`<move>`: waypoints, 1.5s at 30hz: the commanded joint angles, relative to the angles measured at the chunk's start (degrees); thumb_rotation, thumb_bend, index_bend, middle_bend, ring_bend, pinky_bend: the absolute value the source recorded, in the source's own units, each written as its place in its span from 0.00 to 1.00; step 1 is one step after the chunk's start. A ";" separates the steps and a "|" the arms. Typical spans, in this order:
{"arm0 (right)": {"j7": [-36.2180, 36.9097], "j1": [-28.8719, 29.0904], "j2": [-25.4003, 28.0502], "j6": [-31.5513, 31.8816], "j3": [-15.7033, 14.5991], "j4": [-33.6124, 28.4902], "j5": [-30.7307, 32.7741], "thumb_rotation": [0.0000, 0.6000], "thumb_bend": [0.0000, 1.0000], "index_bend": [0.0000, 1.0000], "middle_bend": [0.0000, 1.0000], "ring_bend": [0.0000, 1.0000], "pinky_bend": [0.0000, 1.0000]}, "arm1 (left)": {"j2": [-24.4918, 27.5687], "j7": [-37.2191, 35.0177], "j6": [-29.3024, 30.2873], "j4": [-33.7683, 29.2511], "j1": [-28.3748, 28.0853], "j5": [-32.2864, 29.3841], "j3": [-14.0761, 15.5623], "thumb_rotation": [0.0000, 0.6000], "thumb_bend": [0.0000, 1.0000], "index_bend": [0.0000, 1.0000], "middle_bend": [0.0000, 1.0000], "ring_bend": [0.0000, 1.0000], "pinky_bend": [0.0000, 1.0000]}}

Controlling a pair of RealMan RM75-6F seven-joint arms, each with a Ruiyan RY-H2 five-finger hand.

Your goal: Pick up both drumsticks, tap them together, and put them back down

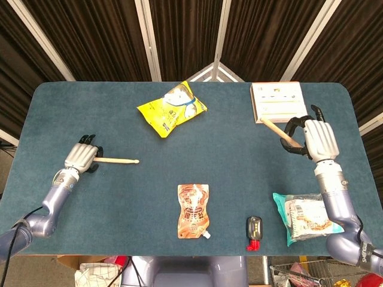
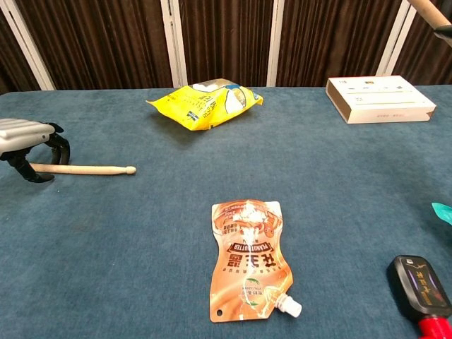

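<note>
One wooden drumstick (image 1: 116, 160) (image 2: 85, 169) lies level near the table's left side, its tip pointing right. My left hand (image 1: 82, 158) (image 2: 28, 145) has its fingers curled around the stick's butt end and grips it low over the cloth. The second drumstick (image 1: 274, 127) (image 2: 428, 10) is held in the air by my right hand (image 1: 314, 139), slanting up and left over the white box's near edge. In the chest view only that stick's shaft and a dark fingertip (image 2: 445, 31) show at the top right corner.
A yellow snack bag (image 1: 172, 109) (image 2: 205, 102) lies at the back centre and a white box (image 1: 276, 100) (image 2: 380, 99) at the back right. An orange spouted pouch (image 1: 193, 210) (image 2: 248, 260), a black-and-red device (image 1: 254, 232) (image 2: 420, 286) and a teal packet (image 1: 305, 216) lie along the front.
</note>
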 commanded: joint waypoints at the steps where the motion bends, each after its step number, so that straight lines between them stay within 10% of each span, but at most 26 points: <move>1: 0.09 0.02 -0.16 0.01 -0.02 0.11 0.03 1.00 0.45 0.68 0.61 0.37 0.00 | 0.65 0.96 -0.34 -0.63 0.09 -0.68 0.11 1.00 0.49 0.45 0.46 0.00 0.00; 45: 1.42 -0.52 -0.89 -0.35 -0.65 2.25 -0.35 1.00 0.45 0.69 0.62 0.38 0.00 | 1.34 10.40 0.08 -6.08 -1.41 -5.58 0.70 1.00 0.53 0.53 0.53 0.00 0.00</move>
